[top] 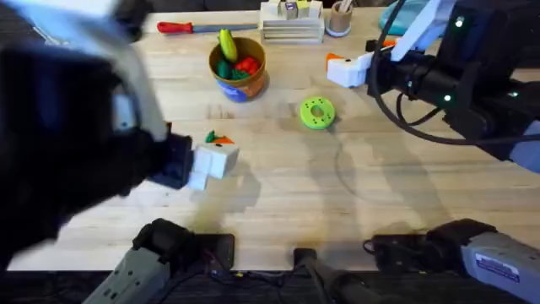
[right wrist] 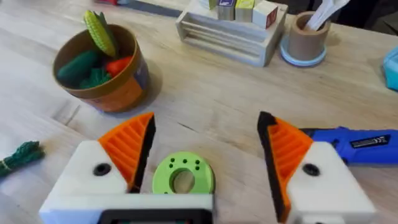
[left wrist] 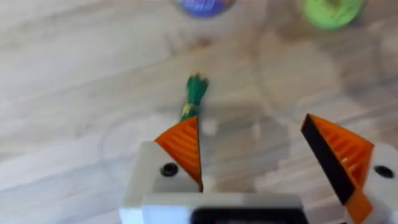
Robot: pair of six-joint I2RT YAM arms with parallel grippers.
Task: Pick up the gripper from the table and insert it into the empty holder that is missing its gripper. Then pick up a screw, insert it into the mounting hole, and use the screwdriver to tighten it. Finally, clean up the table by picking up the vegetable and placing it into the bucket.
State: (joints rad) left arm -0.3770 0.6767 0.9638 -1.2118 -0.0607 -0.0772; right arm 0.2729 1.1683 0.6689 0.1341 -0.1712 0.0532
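Observation:
The vegetable (left wrist: 196, 96), a small dark-green leafy toy, lies on the table (top: 354, 203) just beyond one orange pad of my left gripper (left wrist: 252, 134). That gripper is open with nothing between its fingers. In the overhead view the left gripper (top: 215, 154) hovers beside the vegetable (top: 211, 137). The bucket (top: 239, 67) holds corn, a red toy and green pieces. My right gripper (right wrist: 207, 121) is open above the green disc (right wrist: 182, 177), and the blue screwdriver (right wrist: 354, 142) lies beside it. The loose gripper, the holder and the screw are out of view.
A red-handled tool (top: 190, 27), a wooden rack (top: 291, 21) with blocks and a tan cup (top: 339, 19) line the far edge. The green ring disc (top: 317, 112) sits mid-table. The right arm (top: 447, 84) stretches in from the upper right.

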